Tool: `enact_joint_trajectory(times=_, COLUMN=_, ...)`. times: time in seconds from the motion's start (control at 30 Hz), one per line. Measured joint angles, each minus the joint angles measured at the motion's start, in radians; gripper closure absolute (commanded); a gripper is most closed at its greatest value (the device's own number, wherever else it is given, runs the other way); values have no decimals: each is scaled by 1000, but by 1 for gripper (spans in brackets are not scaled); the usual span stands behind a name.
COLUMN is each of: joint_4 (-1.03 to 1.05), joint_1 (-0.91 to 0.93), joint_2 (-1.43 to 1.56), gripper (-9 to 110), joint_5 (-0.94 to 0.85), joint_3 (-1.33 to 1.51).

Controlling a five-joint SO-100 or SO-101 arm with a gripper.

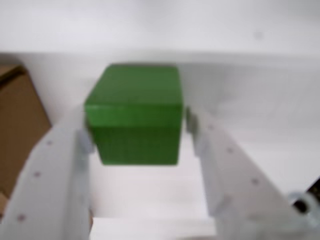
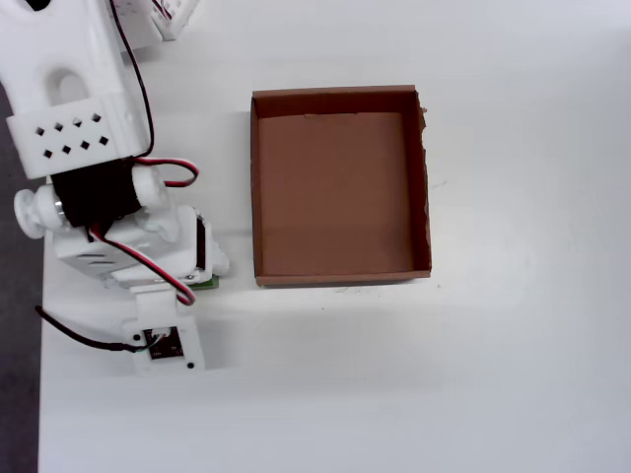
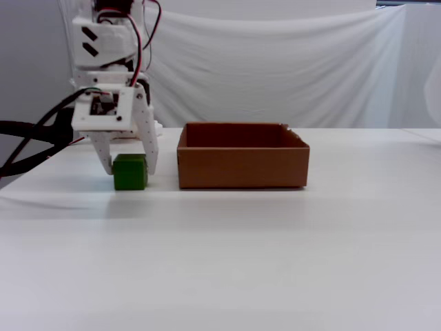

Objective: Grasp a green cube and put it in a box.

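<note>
So far only the approach is done: the gripper [image 3: 129, 170] straddles the green cube [image 3: 129, 172] with its fingers apart, barely clear of the sides, the cube resting on the white table [image 3: 275, 241] left of the empty cardboard box [image 3: 242, 165]. Closing, lifting and dropping remain.

Bright, even light washes all three views, nearly bleaching the white counter [image 3: 275, 255]. The wrist view is soft and out of focus throughout. The overhead and fixed views are sharp; the brown cardboard box [image 2: 340, 187] casts only a faint shadow.
</note>
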Motion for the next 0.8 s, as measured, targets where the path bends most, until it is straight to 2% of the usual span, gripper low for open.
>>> enact_joint_trajectory(times=0.8, joint_4=51, joint_1=2, joint_2=21, gripper=89, joint_5=2, joint_3=-25)
